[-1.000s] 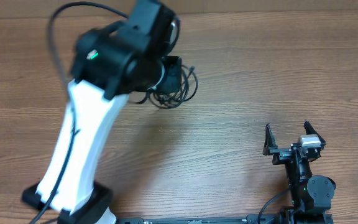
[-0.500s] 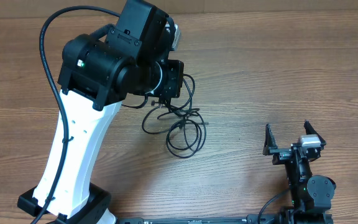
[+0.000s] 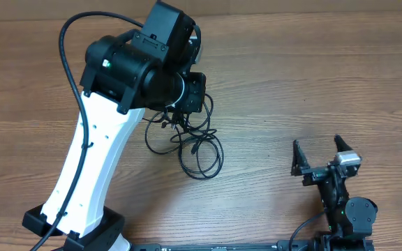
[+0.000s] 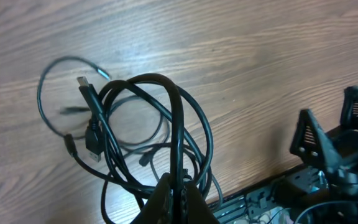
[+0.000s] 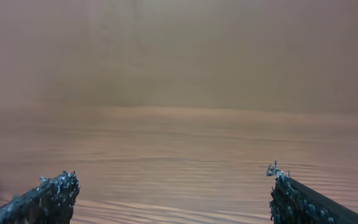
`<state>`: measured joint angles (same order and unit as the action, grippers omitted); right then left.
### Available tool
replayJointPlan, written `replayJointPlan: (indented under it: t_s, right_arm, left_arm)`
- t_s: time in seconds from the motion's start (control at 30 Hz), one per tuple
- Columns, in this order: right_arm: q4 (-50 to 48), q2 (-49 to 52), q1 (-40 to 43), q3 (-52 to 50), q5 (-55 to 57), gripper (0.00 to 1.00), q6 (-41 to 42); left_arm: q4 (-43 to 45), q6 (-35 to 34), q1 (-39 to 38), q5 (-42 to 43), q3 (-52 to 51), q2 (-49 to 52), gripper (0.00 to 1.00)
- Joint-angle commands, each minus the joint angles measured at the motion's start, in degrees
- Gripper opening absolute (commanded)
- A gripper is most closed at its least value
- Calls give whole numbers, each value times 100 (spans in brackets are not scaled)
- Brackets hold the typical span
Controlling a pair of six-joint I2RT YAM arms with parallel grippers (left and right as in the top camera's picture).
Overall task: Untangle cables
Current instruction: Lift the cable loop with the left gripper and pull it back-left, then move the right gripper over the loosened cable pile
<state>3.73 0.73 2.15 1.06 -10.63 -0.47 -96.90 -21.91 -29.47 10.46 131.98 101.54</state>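
The left gripper (image 4: 178,188) is closed on the cables (image 3: 198,148), pinching a few black strands between its fingers (image 4: 164,200). In the overhead view the arm's own wrist hides the grasp. The cables (image 4: 143,118) spread below it as a bunch of overlapping loops, around the middle of the desk (image 3: 313,70), slightly toward its left edge. A silvery plug (image 4: 83,83) sticks out at the side of the bunch. Whether the lowest loops touch the wood cannot be told. The right gripper (image 3: 318,148) stands near the front edge, toward the right corner, well apart from the cables, its fingers (image 5: 50,196) spread wide and holding nothing.
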Motion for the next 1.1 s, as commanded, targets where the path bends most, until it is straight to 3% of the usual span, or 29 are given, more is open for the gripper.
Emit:
replayJointPlan:
  t_s: [0.0,0.17,0.33,0.57,0.7,0.97,1.0,1.07]
  right_arm:
    - [-92,-57,-17,-57,-1508,100,1482]
    - [-103,-57,-17,-57,-3550,100,3309]
    - [-155,-57,-17,-59,-3869,100,4979]
    - [-2546,-57,-9,179,-4216,100,5759]
    - [-2457,4,52,979,-4046,100,5482]
    - [98,1117,173,3178,-4380,100,3670]
    - [409,1309,173,3425,-4465,100,3456]
    - [1108,1744,173,3943,-4656,100,3005]
  left_arm:
    - [11,111,22,-216,-98,-2,4]
    - [9,48,22,-514,-105,-2,4]
    - [9,-240,24,-951,-149,0,4]
    - [9,-713,26,-1720,-562,2,4]
    - [125,-1178,37,-2273,-1064,4,4]
    - [719,-1174,74,-1943,-1685,9,4]
    - [748,-1178,74,-1899,-1753,9,8]
    - [883,-1169,74,-1207,-1921,9,12]
